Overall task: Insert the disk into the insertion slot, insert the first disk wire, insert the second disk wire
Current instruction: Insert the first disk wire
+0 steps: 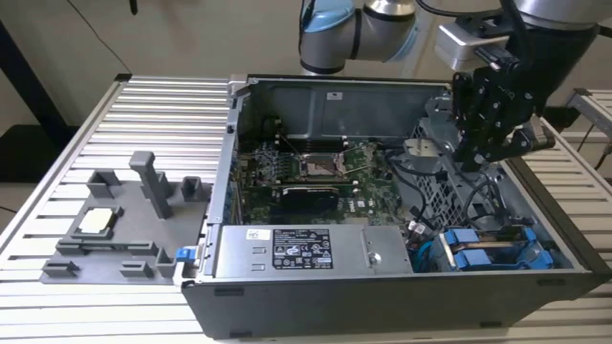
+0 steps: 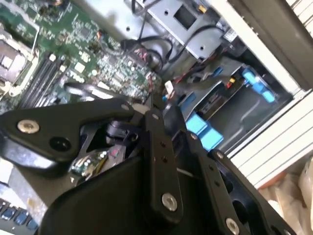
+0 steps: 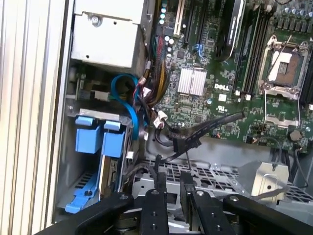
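In the case's corner bay, the disk (image 3: 108, 169) stands on edge in its blue carrier, apparently home in the insertion slot (image 3: 80, 178) — so I judge the wire steps to be in hand. Loose black wires (image 3: 190, 142) lie just beside it. The gripper (image 3: 172, 174) hovers over the perforated cage (image 3: 220, 174), its fingers narrowly parted and nothing visibly between them — a wire calls for a fine pinch at its connector.
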You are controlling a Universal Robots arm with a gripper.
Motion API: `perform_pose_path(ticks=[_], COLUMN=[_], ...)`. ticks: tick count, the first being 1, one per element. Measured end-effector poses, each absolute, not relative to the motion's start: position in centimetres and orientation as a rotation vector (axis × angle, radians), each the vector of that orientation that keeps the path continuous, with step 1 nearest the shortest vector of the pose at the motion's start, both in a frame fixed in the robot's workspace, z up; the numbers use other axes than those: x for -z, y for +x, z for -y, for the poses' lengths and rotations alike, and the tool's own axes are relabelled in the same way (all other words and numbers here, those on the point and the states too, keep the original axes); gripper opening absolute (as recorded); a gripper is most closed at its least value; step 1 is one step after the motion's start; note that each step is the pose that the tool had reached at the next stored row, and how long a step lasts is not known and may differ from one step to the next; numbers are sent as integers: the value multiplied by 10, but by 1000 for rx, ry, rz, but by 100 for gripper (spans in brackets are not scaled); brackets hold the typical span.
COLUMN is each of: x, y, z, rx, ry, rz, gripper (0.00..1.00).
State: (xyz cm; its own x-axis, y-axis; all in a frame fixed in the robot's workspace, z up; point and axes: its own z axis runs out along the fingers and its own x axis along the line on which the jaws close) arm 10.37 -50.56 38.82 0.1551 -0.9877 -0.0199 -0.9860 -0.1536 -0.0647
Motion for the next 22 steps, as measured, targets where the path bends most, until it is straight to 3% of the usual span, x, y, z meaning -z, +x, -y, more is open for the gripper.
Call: perform_pose_path(ticks=[22], x=[-369], y=[74], z=[501], rx=[91], ry=[-2300], rz=[-2075], gripper=[27])
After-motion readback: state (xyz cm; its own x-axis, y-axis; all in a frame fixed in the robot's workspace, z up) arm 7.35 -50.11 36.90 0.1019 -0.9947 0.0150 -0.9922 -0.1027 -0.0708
